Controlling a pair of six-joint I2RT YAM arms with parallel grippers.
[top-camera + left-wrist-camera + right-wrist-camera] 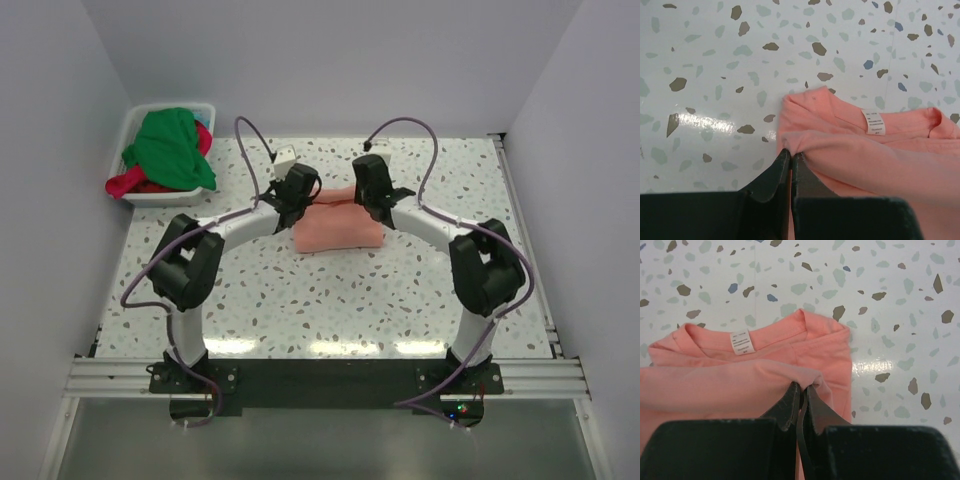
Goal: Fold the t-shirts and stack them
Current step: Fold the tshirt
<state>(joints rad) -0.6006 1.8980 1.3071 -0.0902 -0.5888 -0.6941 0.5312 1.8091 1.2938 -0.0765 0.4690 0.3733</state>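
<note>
Pink shirt (337, 230) lies partly folded at the centre of the overhead frame, on the speckled table (300, 310). My left gripper (790, 156) and right gripper (802, 390) are each clamped tight on a corner of its upper layer, with the label (873, 122) showing beyond. Green shirt (170, 148) and red shirt (124, 184) sit in the tub (150, 198), upper left. The risk, as I judge it, is that a thin pinch may slip, or uneven pulling may skew the fold.

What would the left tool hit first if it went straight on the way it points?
The salmon-pink t-shirt: the left tool is shut on its folded edge, and the shirt's lower layer lies just ahead. Beyond that, probably the speckled table, though depth is unclear.
</note>
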